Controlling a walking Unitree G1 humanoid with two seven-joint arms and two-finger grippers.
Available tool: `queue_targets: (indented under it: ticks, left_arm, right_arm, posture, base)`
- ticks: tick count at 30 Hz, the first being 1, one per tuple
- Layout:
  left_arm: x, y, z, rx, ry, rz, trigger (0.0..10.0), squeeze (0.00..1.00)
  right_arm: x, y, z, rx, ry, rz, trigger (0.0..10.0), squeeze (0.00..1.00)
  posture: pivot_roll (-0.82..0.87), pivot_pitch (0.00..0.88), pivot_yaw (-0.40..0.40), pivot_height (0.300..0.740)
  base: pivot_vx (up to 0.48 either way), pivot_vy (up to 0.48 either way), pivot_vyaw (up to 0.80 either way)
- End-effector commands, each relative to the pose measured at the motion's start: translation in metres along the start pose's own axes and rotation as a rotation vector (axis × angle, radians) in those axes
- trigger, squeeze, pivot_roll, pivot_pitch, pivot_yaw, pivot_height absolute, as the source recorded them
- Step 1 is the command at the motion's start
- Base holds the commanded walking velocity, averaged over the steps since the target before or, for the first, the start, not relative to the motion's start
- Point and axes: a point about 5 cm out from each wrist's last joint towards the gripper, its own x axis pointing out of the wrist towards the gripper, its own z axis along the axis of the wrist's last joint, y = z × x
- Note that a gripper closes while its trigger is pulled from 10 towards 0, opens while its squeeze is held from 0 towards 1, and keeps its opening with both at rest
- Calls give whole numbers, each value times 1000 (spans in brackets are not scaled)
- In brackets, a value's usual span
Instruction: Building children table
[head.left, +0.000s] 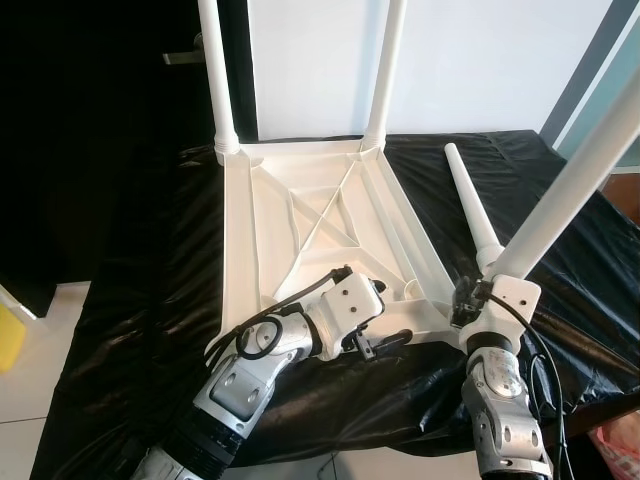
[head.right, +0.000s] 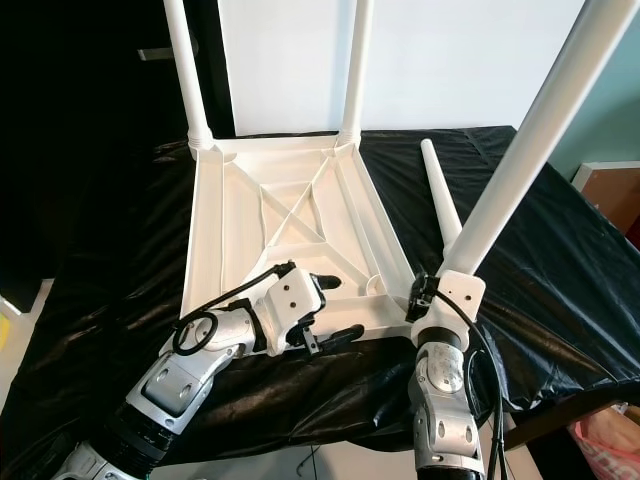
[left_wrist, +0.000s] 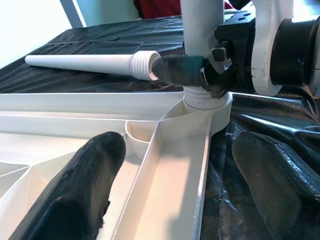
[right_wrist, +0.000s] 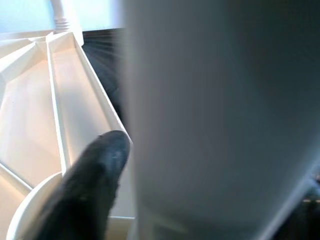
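Note:
A white plastic table top (head.left: 300, 200) lies upside down on a black sheet. Two white legs (head.left: 218, 80) (head.left: 388, 70) stand in its far corners. My right gripper (head.left: 468, 300) is shut on the base of a third leg (head.left: 575, 170). That leg leans up to the right, with its threaded end at the near right corner socket (left_wrist: 205, 107). A fourth leg (head.left: 470, 205) lies loose on the sheet to the right of the top. My left gripper (head.left: 385, 315) is open, its fingers (left_wrist: 85, 190) straddling the top's near rim beside that socket.
The black sheet (head.left: 150, 300) covers a low surface whose front edge lies just before me. Tiled floor and a yellow object (head.left: 8, 340) are at the left. A dark doorway is at the back left, a white wall behind. A pink bag (head.left: 615, 440) lies at the bottom right.

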Motion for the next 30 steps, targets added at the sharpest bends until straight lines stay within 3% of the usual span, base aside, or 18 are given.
queue_targets:
  ticks: [1, 10, 11, 12, 13, 14, 15, 16, 17, 23, 28, 29, 30]
  left_arm:
    - [1, 1, 1, 1, 4, 48, 10000, 0]
    - [3, 1, 2, -3, 8, 56, 10000, 0]
    - [3, 1, 2, -3, 7, 55, 10000, 0]
    - [2, 1, 2, -3, 6, 54, 10000, 0]
    - [2, 1, 2, -2, 5, 53, 10000, 0]
    - [2, 1, 2, -2, 6, 52, 10000, 0]
    - [2, 1, 2, -1, 7, 51, 10000, 0]
    - [2, 1, 2, -1, 7, 51, 10000, 0]
    - [2, 1, 2, -5, 10, 42, 10000, 0]
    - [1, 2, 0, -39, 32, 26, 10000, 0]
    - [5, 1, 0, -41, 39, 8, 10000, 0]
    - [7, -2, -1, -65, 60, -8, 10000, 0]
    - [8, -3, -1, -76, 64, -15, 10000, 0]
  right_arm:
    - [1, -1, 1, -5, -4, 13, 10000, 1000]
    - [3, -16, 12, -13, -55, 195, 10000, 1000]
    - [4, -20, 12, -13, -45, 258, 10000, 1000]
    - [5, -22, 13, -20, -45, 317, 10000, 831]
    - [6, -24, 13, -23, -45, 354, 10000, 831]
    - [6, -24, 13, -22, -36, 390, 10000, 98]
    - [5, -26, 13, -40, -37, 434, 10000, 0]
    - [5, -26, 13, -40, -37, 434, 10000, 0]
    - [5, -30, 12, -80, -28, 541, 10000, 0]
    - [7, -39, 7, -160, 21, 696, 10000, 0]
    - [16, -43, 2, -235, 47, 762, 10000, 0]
    - [20, -43, -1, -271, 51, 773, 2000, 0]
    - [21, -43, -2, -281, 53, 776, 1255, 0]
  posture:
    - [-15, 0, -75, 740]
    - [-16, 0, -76, 740]
    - [-17, 0, -73, 740]
    - [-18, 0, -71, 740]
    - [-18, 0, -71, 740]
    - [-18, 0, -71, 740]
    - [-14, 0, -69, 740]
    - [-14, 0, -69, 740]
    - [-12, 0, -66, 740]
    - [-16, 0, -58, 740]
    - [-19, 0, -52, 740]
    - [-21, 0, -46, 740]
    - [-21, 0, -46, 740]
  base:
    - [0, 0, 0]
    - [0, 0, 0]
    - [0, 0, 0]
    - [0, 0, 0]
    - [0, 0, 0]
    - [0, 0, 0]
    - [0, 0, 0]
    - [0, 0, 0]
    - [0, 0, 0]
    - [0, 0, 0]
    - [0, 0, 0]
    - [0, 0, 0]
    - [0, 0, 0]
